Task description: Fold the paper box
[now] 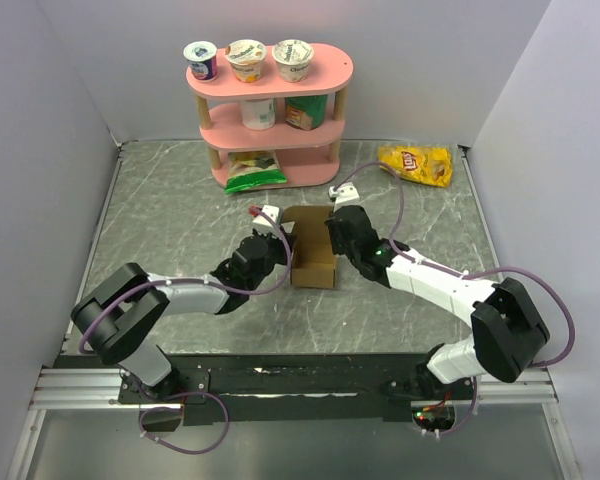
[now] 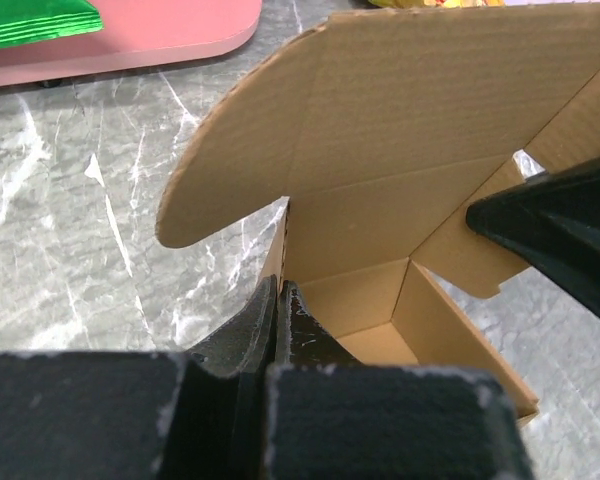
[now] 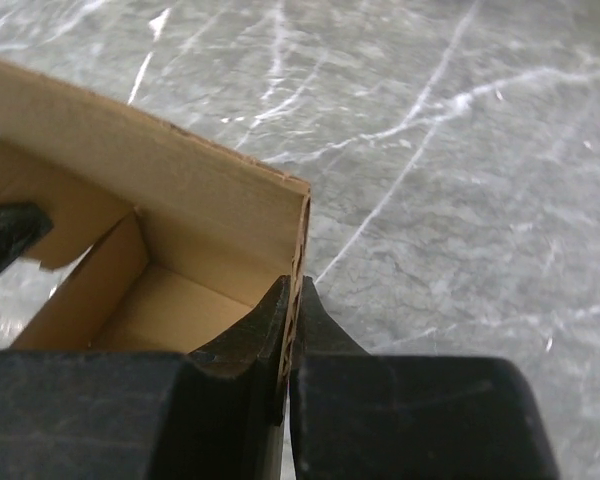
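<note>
Top external: left claw (image 1: 283,240) clamping 9 o'clock wall of paper box (image 1: 315,270), right claw (image 1: 334,236) clamping 3 o'clock wall.

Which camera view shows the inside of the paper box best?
The left wrist view: the box fills it, with floor, walls and rounded flap visible. The top view shows the whole box, but small. The right wrist view shows only one corner and part of the inside.

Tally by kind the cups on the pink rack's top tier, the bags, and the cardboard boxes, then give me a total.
top-tier cups: 3
bags, green and yellow: 2
paper box: 1
Total: 6
</note>
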Tool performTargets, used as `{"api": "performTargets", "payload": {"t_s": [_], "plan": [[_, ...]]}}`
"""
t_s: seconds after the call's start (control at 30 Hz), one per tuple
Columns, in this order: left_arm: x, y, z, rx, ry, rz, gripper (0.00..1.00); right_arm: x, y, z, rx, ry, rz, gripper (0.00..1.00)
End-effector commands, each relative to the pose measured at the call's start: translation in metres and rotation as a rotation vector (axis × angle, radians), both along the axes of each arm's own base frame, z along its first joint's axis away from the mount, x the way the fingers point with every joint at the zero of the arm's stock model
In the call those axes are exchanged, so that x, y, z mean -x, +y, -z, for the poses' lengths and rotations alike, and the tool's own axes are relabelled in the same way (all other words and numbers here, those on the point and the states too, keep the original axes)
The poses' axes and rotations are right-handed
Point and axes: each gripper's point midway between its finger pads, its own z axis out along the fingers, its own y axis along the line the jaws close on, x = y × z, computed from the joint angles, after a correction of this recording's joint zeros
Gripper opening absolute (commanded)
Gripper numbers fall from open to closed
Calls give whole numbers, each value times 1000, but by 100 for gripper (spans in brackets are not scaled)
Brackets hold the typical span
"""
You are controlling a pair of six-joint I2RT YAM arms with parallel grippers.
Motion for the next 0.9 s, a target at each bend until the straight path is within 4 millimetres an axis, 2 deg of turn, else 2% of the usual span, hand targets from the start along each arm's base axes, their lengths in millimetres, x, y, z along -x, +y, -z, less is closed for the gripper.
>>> {"api": "performTargets", "payload": {"t_s": [0.0,0.17,0.37,0.57,0.87], "plan": [[30,-31,14,23,73,109,1,4,12,-8,-75,5,81,3],[46,-32,20,-7,30,104,1,8,7,-15,-124,-11,163,3],[63,-33,29,-77,-30,53,1,17,12,-18,-170,-14,206,3],[72,-43,37,-95,-7,44,1,34,18,-8,-167,1,242,1],[76,-56,40,-19,78,49,1,65,13,23,-114,-10,300,1]]}}
